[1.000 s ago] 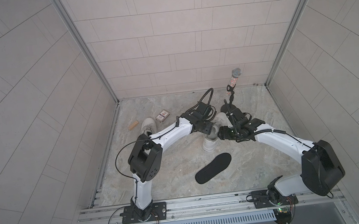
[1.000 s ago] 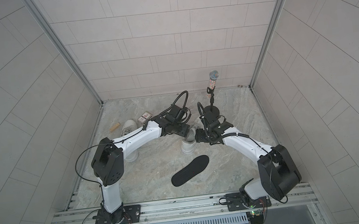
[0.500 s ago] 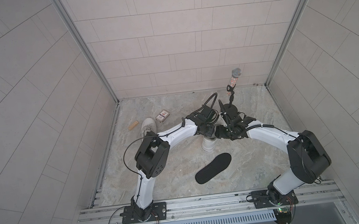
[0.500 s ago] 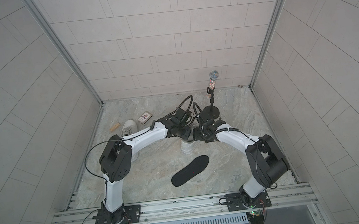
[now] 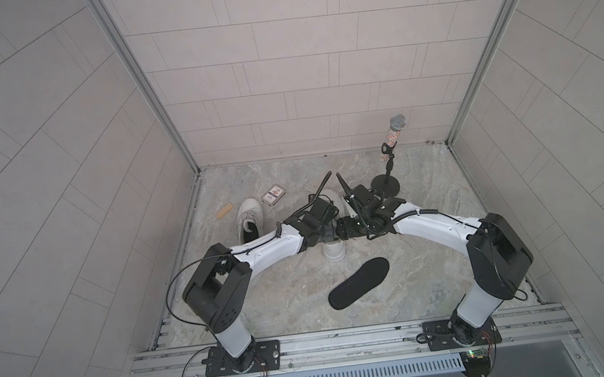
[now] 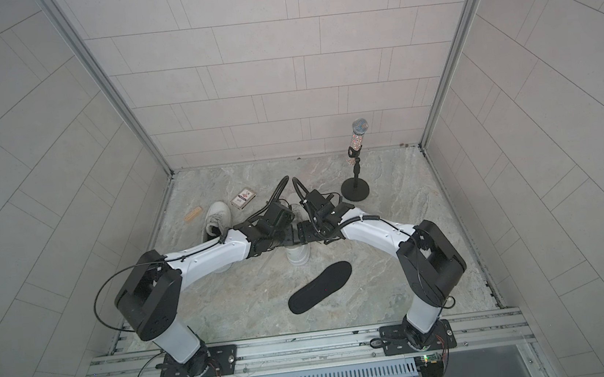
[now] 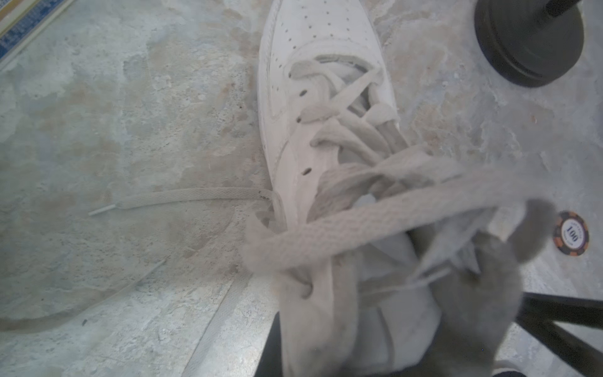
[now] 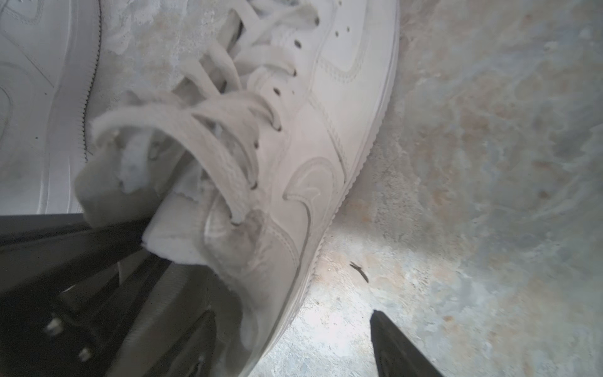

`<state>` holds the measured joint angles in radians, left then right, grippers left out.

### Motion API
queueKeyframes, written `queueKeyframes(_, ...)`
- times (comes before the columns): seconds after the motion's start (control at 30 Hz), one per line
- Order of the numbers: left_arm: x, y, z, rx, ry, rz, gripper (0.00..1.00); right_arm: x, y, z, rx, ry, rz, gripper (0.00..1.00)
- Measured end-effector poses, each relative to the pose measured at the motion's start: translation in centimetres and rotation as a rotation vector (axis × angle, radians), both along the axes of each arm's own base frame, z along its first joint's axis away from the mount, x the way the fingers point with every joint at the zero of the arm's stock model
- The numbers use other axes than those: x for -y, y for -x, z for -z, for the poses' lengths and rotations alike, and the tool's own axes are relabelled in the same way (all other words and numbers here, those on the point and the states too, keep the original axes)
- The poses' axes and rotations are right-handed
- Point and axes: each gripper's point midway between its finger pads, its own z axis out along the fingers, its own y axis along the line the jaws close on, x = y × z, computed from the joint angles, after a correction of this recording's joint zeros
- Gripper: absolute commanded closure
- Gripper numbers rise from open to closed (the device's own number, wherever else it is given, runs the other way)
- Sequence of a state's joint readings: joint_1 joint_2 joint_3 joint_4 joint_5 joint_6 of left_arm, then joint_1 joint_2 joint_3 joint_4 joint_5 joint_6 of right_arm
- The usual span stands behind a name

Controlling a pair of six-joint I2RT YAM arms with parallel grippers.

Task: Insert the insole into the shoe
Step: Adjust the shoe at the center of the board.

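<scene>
Pinching the shoe (image 8: 326, 130) tongue, the left hand (image 5: 326, 234) is clamped tight; the right hand (image 5: 344, 231), spread wide, straddles its side.

Bare floor (image 5: 285, 294) round the insole (image 5: 359, 283) — laces (image 7: 375, 225) cross the shoe (image 7: 313, 130), microphone stand (image 7: 528, 42) near its toe

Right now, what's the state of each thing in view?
shoe: on its sole, laces loose
insole: lying flat, outside the shoe, untouched
left gripper: shut on the shoe's tongue
right gripper: open, at the shoe's side
second shoe: on its sole, untouched
microphone: upright
card box: lying flat
poker chip: lying flat
</scene>
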<state>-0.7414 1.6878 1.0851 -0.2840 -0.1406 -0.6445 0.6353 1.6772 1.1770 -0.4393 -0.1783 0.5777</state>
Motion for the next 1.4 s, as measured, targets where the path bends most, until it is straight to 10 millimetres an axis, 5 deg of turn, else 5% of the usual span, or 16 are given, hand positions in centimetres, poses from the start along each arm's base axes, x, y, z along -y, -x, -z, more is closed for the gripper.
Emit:
queueKeyframes(0.33,0.1,-0.1,0.0,-0.021,0.042,-0.034,0.85,-0.3,-0.6,1.7,-0.013,0.045,-0.037,0.61)
queueKeyframes(0.5,-0.4,-0.4,0.0,-0.037,0.038,-0.032,0.74,-0.7,-0.7,1.5,0.003,0.035,-0.06,0.68)
queueKeyframes(0.6,0.0,-0.8,0.0,-0.058,0.02,-0.006,0.78,-0.7,-0.9,1.4,0.009,0.035,-0.064,0.71)
queueKeyframes(0.77,0.2,-1.4,0.1,-0.07,-0.005,0.005,1.0,-0.5,-1.3,1.5,0.016,0.032,-0.058,0.78)
queueKeyframes(1.0,-0.7,-0.8,0.4,-0.066,0.068,-0.029,1.0,0.7,-2.1,1.6,0.024,-0.079,-0.038,0.9)
queueKeyframes(1.4,-0.8,-0.2,0.5,-0.042,0.189,-0.04,1.0,0.9,-2.2,1.7,-0.007,-0.229,-0.065,0.9)
